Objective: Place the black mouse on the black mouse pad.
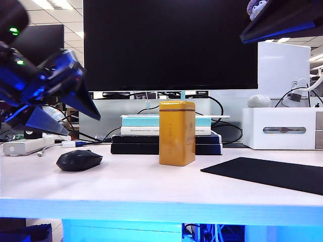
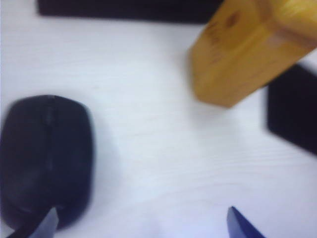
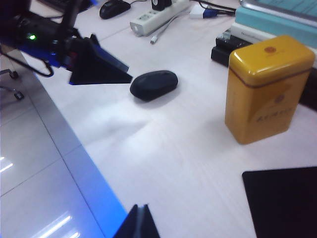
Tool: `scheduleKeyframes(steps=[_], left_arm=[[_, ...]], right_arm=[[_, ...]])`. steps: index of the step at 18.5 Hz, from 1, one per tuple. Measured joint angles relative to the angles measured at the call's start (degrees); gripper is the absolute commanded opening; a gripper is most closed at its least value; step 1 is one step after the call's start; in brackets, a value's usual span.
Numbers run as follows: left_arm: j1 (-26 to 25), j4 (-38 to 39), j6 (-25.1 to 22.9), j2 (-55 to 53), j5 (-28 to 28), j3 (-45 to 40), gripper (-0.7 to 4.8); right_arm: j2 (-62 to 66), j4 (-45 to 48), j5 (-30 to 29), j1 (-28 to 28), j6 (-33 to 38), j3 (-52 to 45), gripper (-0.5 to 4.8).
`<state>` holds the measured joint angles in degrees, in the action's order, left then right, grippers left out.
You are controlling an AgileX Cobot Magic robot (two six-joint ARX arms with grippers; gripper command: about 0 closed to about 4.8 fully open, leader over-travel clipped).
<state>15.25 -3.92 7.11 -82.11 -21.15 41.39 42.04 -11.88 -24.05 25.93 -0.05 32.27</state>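
A pale wood-grain desk [image 1: 151, 184] fills the foreground of an office lit by ceiling panels, with a large dark monitor [image 1: 170, 45] standing behind it. Beneath the monitor lies a stack of books [image 1: 166, 135], and a white box [image 1: 281, 128] to the right carries a grey stone-like lump [image 1: 259, 101]. The black mouse pad [image 1: 270, 173] lies flat at the right of the desk, bare. A yellow tin [image 1: 177, 132] stands upright near the middle; the gold print on its side is too small to read, as is the lettering on a book spine. A white power strip [image 1: 26, 145] sits at the far left. The black mouse [image 1: 79, 160] rests on the desk left of the tin, well apart from the pad, its long axis running roughly front to back. The left gripper [image 2: 141, 220] hovers above the mouse, jaws spread wide and holding nothing. The right gripper [image 3: 141, 220] shows only dark tips, close together over the front of the desk and holding nothing; they are fully closed.
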Motion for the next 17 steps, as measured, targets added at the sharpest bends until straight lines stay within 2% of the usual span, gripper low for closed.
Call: scheduleKeyframes(steps=[2, 4, 8, 12, 17], left_arm=[[0.55, 1.66, -2.03, 0.04, 2.43, 1.20, 4.79], [0.37, 1.66, -4.24, 0.04, 7.34, 1.33, 4.79], [0.39, 1.66, -6.14, 0.07, 7.54, 1.70, 4.79], [0.46, 0.81, -6.10, 0.07, 4.31, 1.70, 4.79], [0.46, -2.01, -6.10, -0.55, 5.44, 1.73, 4.79]], right_arm=[[0.00, -0.90, 0.00, 0.00, 0.00, 0.00, -0.06], [0.00, -1.03, -1.05, 0.00, 0.00, 0.00, -0.06], [0.02, -1.03, -1.49, 0.02, 0.00, 0.00, -0.06], [0.09, -1.03, -1.46, 0.02, 0.00, 0.00, -0.06], [0.09, -1.03, -1.44, 0.02, -0.57, 0.00, -0.06]])
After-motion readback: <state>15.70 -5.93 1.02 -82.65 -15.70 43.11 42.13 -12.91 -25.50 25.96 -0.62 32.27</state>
